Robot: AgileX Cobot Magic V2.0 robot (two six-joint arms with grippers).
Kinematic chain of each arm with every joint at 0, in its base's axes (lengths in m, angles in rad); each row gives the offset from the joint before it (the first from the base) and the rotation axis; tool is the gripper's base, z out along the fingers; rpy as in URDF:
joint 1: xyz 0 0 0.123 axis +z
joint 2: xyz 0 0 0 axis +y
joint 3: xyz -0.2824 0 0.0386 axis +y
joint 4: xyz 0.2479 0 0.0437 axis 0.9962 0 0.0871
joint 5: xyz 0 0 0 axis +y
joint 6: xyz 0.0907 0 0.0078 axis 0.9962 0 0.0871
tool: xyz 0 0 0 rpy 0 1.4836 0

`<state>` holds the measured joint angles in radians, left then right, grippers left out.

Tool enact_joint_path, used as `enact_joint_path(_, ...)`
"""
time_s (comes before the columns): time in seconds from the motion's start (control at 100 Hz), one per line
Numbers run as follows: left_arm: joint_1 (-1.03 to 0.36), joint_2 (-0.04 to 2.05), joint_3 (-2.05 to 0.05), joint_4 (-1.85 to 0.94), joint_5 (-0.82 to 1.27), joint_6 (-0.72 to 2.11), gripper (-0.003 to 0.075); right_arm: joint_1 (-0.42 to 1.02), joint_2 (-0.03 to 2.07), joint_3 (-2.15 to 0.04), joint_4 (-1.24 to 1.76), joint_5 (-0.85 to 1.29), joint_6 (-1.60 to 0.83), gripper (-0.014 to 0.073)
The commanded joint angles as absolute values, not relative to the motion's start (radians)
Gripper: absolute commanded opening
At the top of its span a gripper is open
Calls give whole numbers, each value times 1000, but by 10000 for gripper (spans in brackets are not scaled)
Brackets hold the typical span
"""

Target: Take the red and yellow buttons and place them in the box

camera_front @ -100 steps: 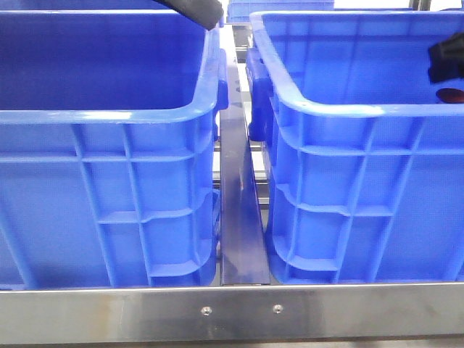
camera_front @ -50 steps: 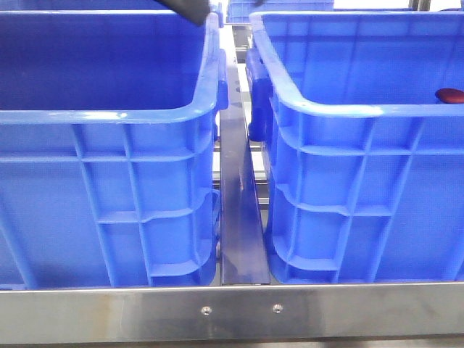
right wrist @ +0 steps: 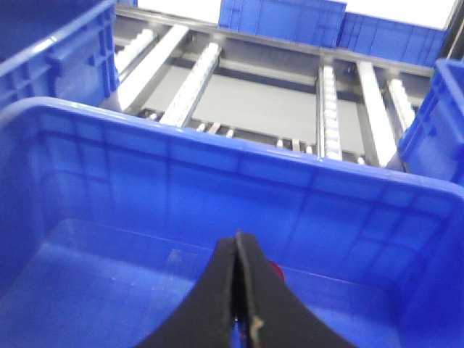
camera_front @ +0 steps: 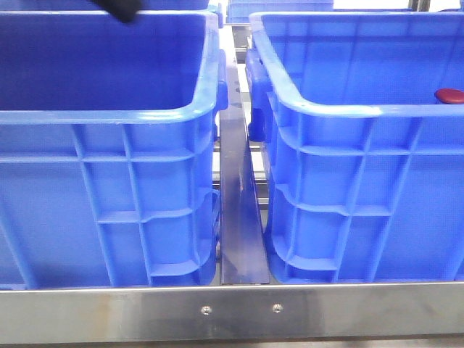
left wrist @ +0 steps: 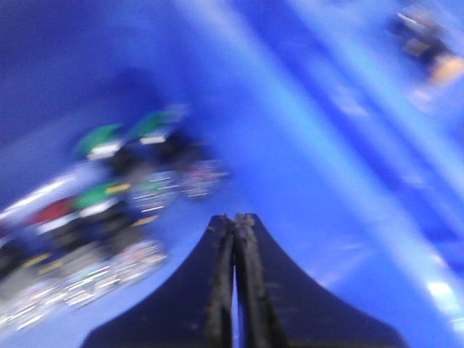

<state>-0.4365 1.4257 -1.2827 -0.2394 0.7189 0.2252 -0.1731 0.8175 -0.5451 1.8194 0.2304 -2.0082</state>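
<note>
A dark red button (camera_front: pixel 449 95) lies inside the right blue crate (camera_front: pixel 348 109) near its right side. In the right wrist view it peeks out (right wrist: pixel 274 271) just behind my right gripper (right wrist: pixel 238 236), which is shut and empty over that crate's floor. My left gripper (left wrist: pixel 234 217) is shut and empty above the left blue crate (camera_front: pixel 109 116). Below it is a blurred heap of small parts (left wrist: pixel 109 210) with green, red and dark caps. I cannot pick out the yellow button in the blur. Only a dark bit of the left arm (camera_front: pixel 119 9) shows in the front view.
A steel divider (camera_front: pixel 241 210) runs between the two crates and a steel rail (camera_front: pixel 232 312) crosses in front. Roller tracks (right wrist: pixel 330 109) and more blue crates (right wrist: pixel 283 18) lie beyond the right crate's far wall.
The right gripper has left the front view, leaving the red button in the right crate. The left arm has swept leftward along the top of the left crate.
</note>
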Motion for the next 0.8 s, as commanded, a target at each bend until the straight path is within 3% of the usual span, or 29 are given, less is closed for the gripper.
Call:
enact_joint_path(0.0,-368,1344,-1278,-250,663,211,-20,-179,746,-533,1898,269,-2002,-66)
enact_joint_path(0.34,-144,1047,-1071,-240,610,211,-20,-179,502,-363,1898,275,-2002,-66)
enact_joint_path(0.79,-117,472,-704,-211,548,211,-20,-179,218,-204,1898,299,-2000,-66)
